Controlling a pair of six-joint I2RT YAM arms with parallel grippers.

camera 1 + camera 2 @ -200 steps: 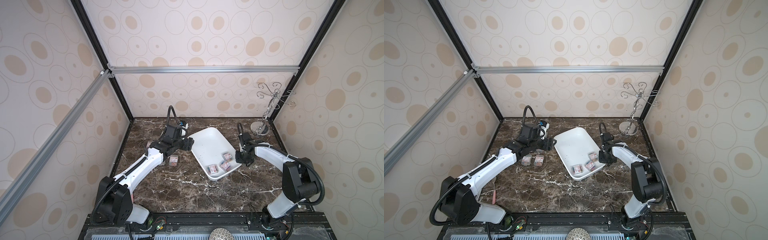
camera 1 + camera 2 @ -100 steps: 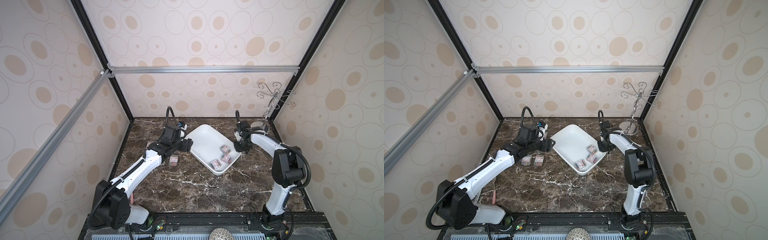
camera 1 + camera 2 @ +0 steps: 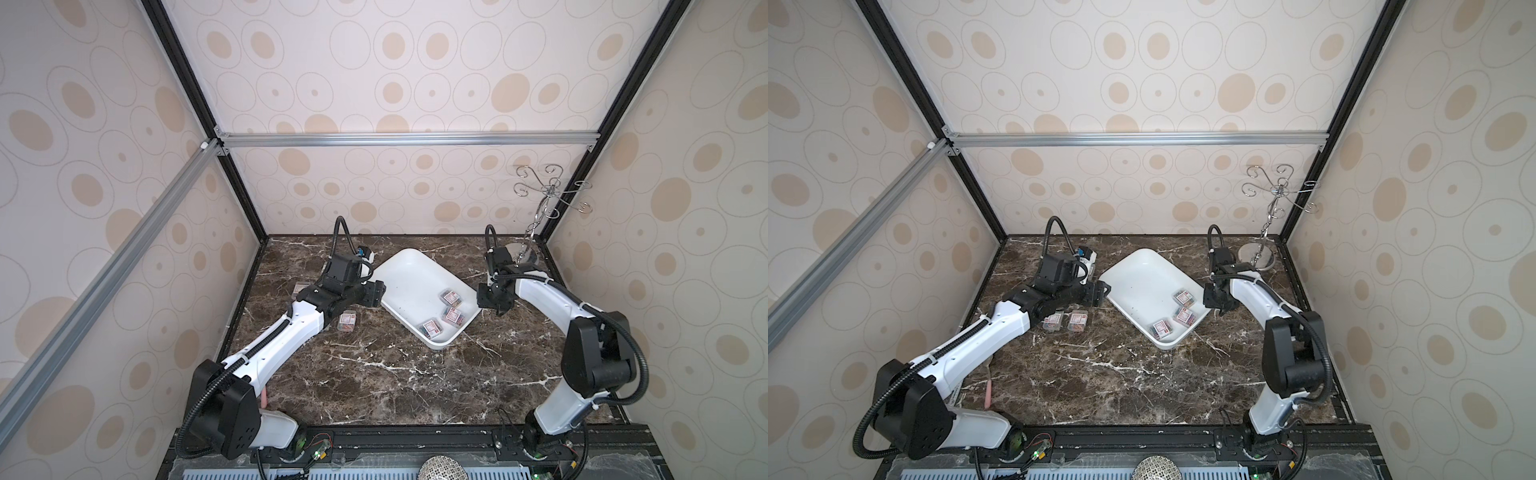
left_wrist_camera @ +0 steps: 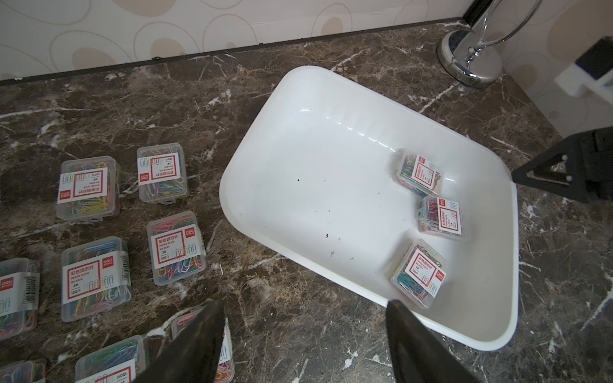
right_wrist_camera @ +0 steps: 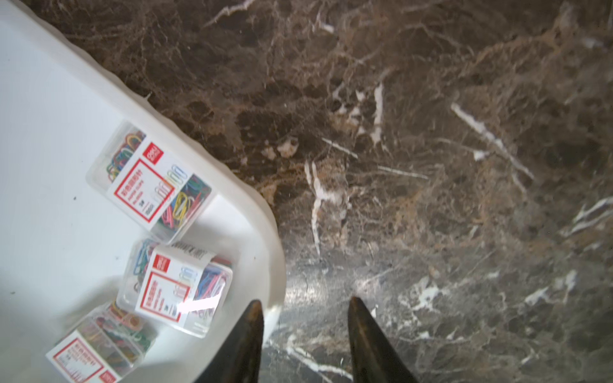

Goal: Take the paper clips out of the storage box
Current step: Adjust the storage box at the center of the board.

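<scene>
**A:** Where are the paper clips (image 4: 439, 217)?

**B:** Three boxes lie in the storage box (image 4: 315, 165), bunched along the side nearest the right arm. The others sit out on the marble table (image 4: 199, 99) beside the left arm, labels up, in loose rows.

**A:** Why set them so far over?

**B:** My guess is that it keeps the unloaded ones apart from the storage box, so none gets knocked back in.

**A:** And the grippers?

**B:** The left gripper (image 4: 303, 305) hangs just beside the storage box's edge, jaws spread and nothing between them. The right gripper (image 5: 305, 303) is at the corner by the three boxes. Its jaws are parted, one finger over the rim, and it is pinching nothing.

**A:** Which arm goes in?

**B:** Probably the right. The storage box lies askew on the table, which puts that loaded corner closest to it.
</scene>
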